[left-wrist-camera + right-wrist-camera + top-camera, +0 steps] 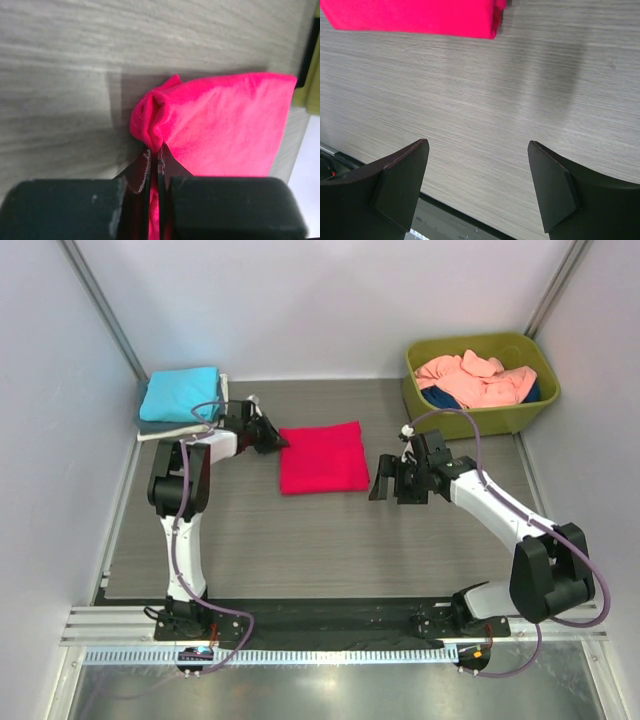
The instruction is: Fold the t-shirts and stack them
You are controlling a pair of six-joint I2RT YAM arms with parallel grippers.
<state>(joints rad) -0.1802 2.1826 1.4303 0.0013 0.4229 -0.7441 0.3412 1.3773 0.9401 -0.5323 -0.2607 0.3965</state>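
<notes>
3 folded t-shirts [180,395] stacked far-left | crimson-pink t-shirt [322,457] folded mid-surface, I pinch its left corner in the closed left claw [154,154] | right claw [477,150] wide open, empty, beside it | salmon-pink t-shirt [475,380] and others wait unfolded in tub [470,420]

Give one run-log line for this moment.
left gripper: shut on crimson t-shirt edge | right gripper: open, empty, above table
</notes>
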